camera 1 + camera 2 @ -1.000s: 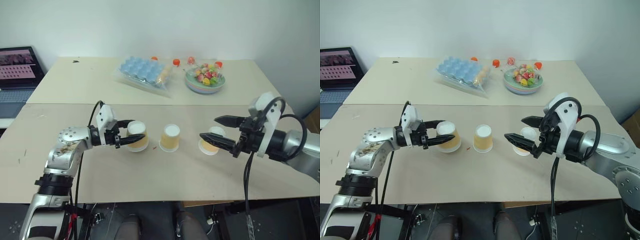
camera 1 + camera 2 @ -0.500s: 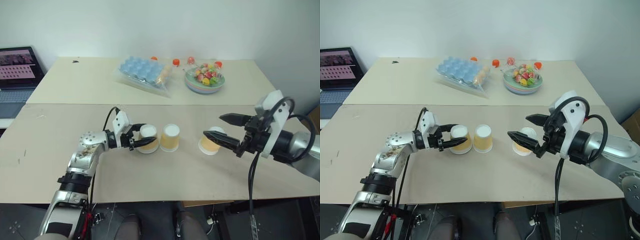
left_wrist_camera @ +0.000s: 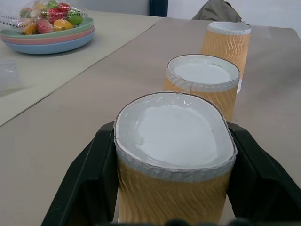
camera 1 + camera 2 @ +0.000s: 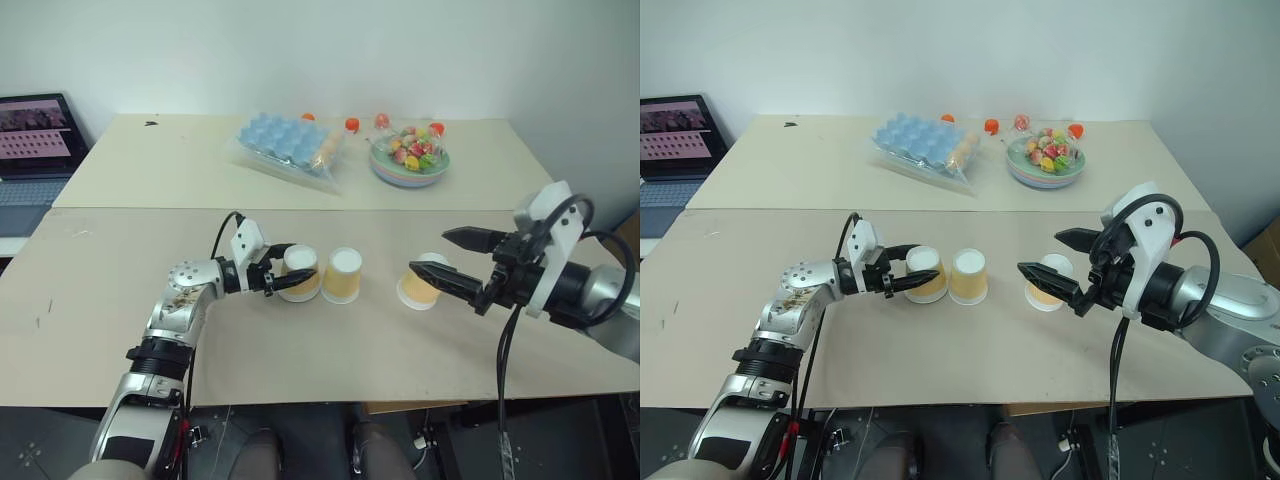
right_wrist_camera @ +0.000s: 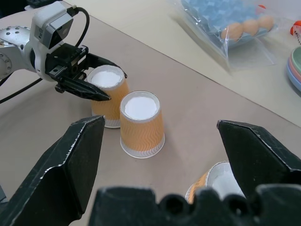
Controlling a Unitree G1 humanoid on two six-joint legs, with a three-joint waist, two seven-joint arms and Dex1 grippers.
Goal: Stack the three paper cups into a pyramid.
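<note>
Three paper cups stand upside down on the counter (image 4: 120, 260), none stacked yet.

Left gripper (image 4: 296, 277) has its fingers clenched on the left cup (image 4: 301, 273), squeezing it slightly oval, as the left wrist view shows. This cup sits just beside the middle cup (image 4: 342, 276), nearly touching.

The right cup (image 4: 422, 283) stands well apart from the other two. Right gripper (image 4: 456, 262) hangs over it, fingers spread wide and grasping nothing; one finger lies in front of the cup, the other behind.

Progress, as I judge it: the base pair is all but formed, pending release of the left cup. What is left is the top tier: grasp the right cup, lift it, and set it astride the two bases.

Beyond the working area: blue egg tray (image 4: 285, 140) in plastic wrap, bowl of coloured sweets (image 4: 410, 158), laptop (image 4: 35, 135) far left.
</note>
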